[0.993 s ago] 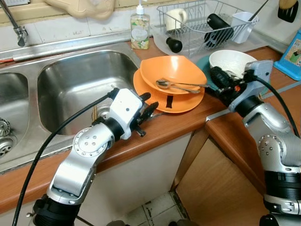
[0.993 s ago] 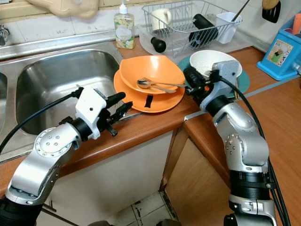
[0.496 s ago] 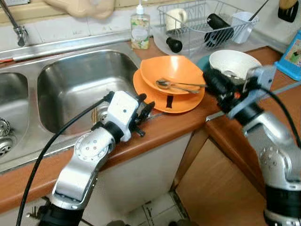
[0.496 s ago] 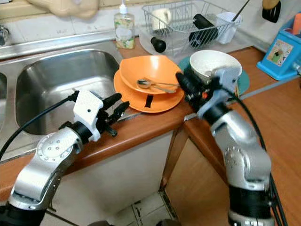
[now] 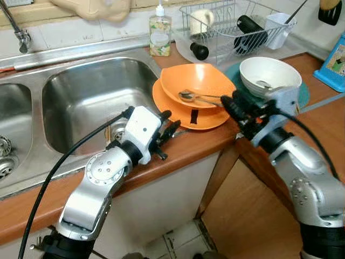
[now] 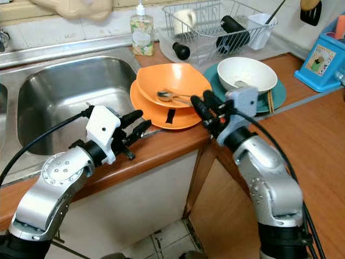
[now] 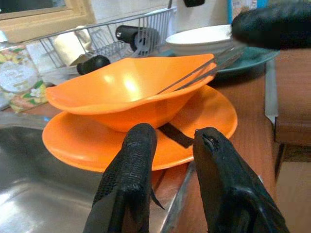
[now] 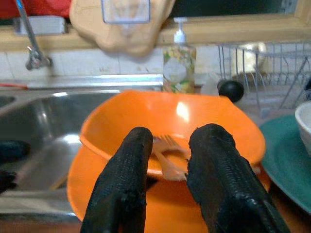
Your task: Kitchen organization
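The right gripper [image 6: 204, 109], fingers parted (empty), is swinging from the white ceramic bowl [image 6: 246, 73] toward the orange plastic bowl [image 6: 173, 82], apparently targeting its metal cutlery [image 6: 175, 97]; the left gripper [image 6: 136, 124] is waiting, fingers spread.

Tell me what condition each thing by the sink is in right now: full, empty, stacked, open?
Orange bowl: upright on the orange plate, holding cutlery.
Orange plate: flat on the counter, under the bowl.
White bowl: upright on the teal plate.
Sink basin: holding chopsticks, dry-looking.
Dish rack: loaded with a mug and other items.
Left gripper: open, empty.
Right gripper: open, empty, facing the orange bowl.
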You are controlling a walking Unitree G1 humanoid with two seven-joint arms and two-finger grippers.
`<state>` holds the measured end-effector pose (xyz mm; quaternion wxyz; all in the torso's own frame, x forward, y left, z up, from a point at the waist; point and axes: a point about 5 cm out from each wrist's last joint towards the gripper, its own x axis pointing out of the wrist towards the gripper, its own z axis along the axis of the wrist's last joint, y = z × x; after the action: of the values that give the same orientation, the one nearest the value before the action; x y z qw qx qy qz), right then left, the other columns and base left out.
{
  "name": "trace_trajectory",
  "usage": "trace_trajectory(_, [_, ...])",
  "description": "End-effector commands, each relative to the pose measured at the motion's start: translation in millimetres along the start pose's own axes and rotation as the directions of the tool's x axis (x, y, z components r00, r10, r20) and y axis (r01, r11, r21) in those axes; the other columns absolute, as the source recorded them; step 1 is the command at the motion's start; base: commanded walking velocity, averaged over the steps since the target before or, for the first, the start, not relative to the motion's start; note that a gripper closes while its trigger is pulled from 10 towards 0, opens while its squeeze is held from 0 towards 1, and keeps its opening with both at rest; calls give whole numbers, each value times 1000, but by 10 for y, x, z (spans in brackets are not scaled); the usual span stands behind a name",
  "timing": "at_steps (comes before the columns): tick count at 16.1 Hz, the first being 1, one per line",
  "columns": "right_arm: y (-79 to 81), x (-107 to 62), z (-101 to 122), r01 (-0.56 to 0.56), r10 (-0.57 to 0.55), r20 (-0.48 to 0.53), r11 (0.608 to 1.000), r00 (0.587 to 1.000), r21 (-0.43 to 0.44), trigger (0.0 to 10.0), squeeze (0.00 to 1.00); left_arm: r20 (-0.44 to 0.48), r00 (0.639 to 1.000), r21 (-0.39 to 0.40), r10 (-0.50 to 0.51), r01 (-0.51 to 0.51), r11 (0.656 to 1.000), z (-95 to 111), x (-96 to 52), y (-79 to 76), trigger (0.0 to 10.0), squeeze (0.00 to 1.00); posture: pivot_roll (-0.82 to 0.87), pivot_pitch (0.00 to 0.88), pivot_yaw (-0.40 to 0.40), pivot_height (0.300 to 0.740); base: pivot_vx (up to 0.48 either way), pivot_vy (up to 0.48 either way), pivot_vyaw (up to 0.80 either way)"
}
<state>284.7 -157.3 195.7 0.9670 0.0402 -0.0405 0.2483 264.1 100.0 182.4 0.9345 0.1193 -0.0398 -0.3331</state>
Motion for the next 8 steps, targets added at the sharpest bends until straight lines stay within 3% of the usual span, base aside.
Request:
trace_trajectory(1, [-2, 52, 5, 3, -3, -5, 1000, 1000, -15, 10000, 0, 17, 1000, 8, -24, 24, 1000, 40, -3, -30, 10000, 0, -42, 41, 11, 740, 0, 0, 0])
trace_trajectory(8, [15, 165, -96, 7, -7, -63, 1000, 998, -4, 10000, 0, 13, 994, -11, -106, 107, 994, 46, -31, -106, 10000, 0, -37, 41, 9, 740, 0, 0, 0])
